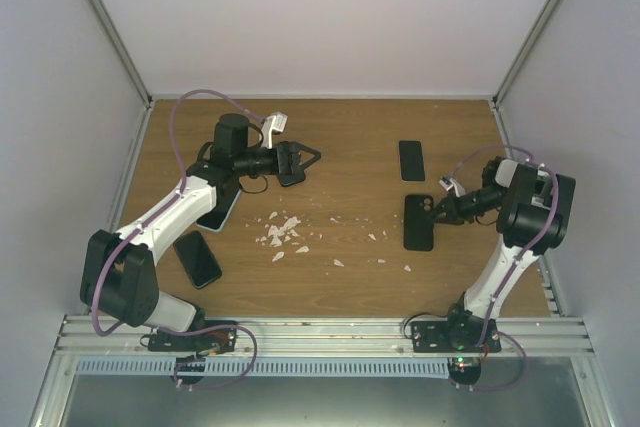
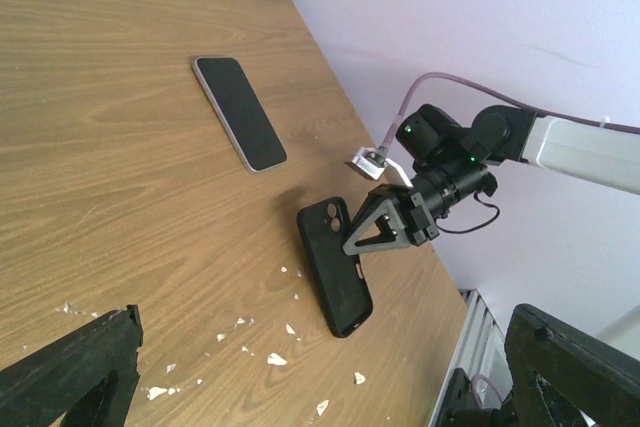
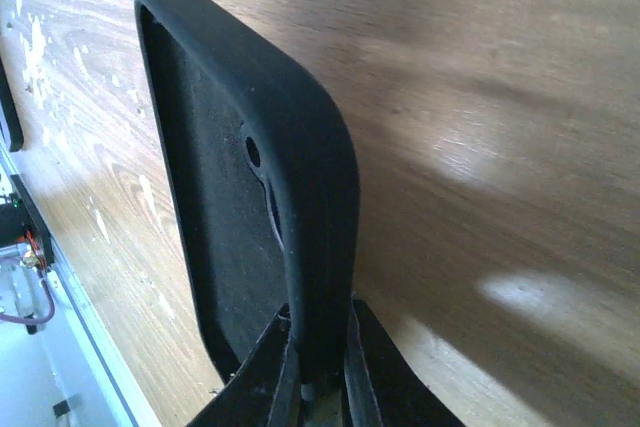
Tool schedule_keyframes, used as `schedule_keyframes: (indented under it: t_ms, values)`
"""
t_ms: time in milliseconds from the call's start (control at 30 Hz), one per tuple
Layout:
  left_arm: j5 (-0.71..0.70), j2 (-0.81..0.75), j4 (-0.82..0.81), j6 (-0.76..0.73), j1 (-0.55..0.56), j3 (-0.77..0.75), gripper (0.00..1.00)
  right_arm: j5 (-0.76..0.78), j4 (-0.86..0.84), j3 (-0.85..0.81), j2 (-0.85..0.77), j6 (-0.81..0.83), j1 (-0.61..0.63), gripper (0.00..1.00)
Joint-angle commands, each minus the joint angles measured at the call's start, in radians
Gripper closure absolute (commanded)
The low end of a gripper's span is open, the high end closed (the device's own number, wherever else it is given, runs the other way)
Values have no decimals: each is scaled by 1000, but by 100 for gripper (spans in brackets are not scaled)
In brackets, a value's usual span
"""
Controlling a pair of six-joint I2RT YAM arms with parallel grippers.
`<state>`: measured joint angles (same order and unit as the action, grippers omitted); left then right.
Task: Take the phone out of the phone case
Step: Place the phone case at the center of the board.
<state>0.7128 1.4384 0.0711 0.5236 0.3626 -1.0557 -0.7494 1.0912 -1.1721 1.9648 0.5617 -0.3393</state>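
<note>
The black phone case [image 1: 418, 222] is pinched at its side wall by my right gripper [image 1: 434, 211], which is shut on it. In the right wrist view the case [image 3: 240, 177] lies on the table, its inside bare with the camera cut-out showing, and the right gripper [image 3: 318, 332] clamps its rim. A dark phone [image 1: 411, 160] lies flat on the wood beyond the case, apart from it. The left wrist view shows the phone [image 2: 240, 112], the case [image 2: 335, 267] and the right gripper [image 2: 385, 227]. My left gripper [image 1: 312, 159] hovers open and holds nothing, with its fingers [image 2: 70, 372] wide apart.
White scraps [image 1: 285, 232] are scattered mid-table. Another dark phone [image 1: 197, 258] lies near the left arm's base, and a light blue cased phone [image 1: 222, 209] sits partly under that arm. Pale walls enclose the table; a metal rail [image 1: 320, 332] runs along its near edge.
</note>
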Motion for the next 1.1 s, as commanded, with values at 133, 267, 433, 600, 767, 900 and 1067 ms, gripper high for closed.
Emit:
schedule_keyframes:
  t_ms: [133, 267, 433, 600, 767, 900, 1067]
  values:
    - [-13, 2, -37, -5, -8, 9, 1, -6, -57, -17, 34, -39, -11, 81]
    - [-16, 3, -35, -5, -11, 9, 1, -3, -71, -17, 36, -55, -11, 74]
    - [-16, -2, -33, -7, -12, 10, 1, -7, -66, -8, 31, -53, -11, 62]
    - [-8, -8, -25, -15, -20, 8, 1, 2, -56, -3, -14, -52, -13, 46]
    - [52, -14, -22, -44, -61, -2, 1, 45, -59, -5, -87, -49, -18, 33]
    - [67, -30, 3, -89, -95, -9, 1, 73, -79, -33, -158, -48, -17, 18]
    - [45, -66, 29, -106, -146, 5, 1, 32, -88, -113, -217, -62, -9, 1]
